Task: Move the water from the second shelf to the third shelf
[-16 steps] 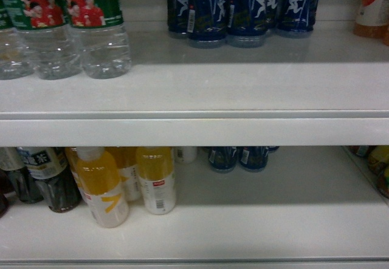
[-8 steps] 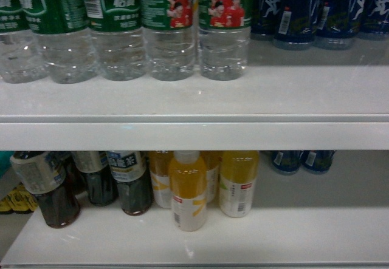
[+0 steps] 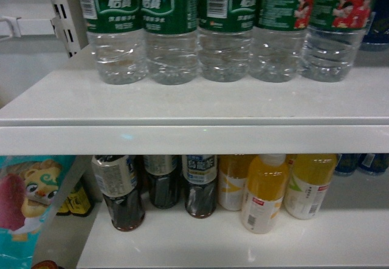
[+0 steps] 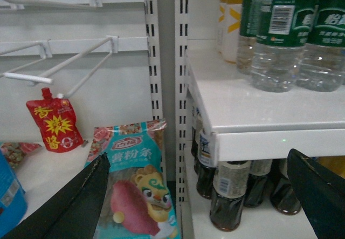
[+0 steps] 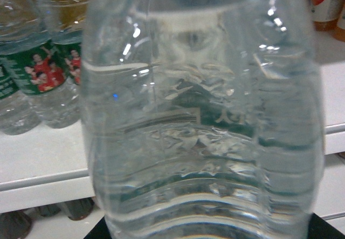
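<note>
Clear ribbed plastic is filling the right wrist view: a water bottle (image 5: 199, 115) is sitting so close to that camera that the right hand is apparently holding it, with the dark fingertips showing at the bottom corners. In the head view the shelving is now sliding rightwards, bringing the row of water bottles (image 3: 225, 32) on the upper shelf (image 3: 182, 108) to centre, above tea bottles (image 3: 161, 184). Wide apart, the left hand (image 4: 199, 196) is hanging empty near the shelf's left end. Carrying seems underway; placing remains.

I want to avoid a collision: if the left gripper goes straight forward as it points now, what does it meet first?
Probably the front left corner of the white shelf board, or the tea bottles under it. The open left gripper frames both; depth is unclear.
</note>
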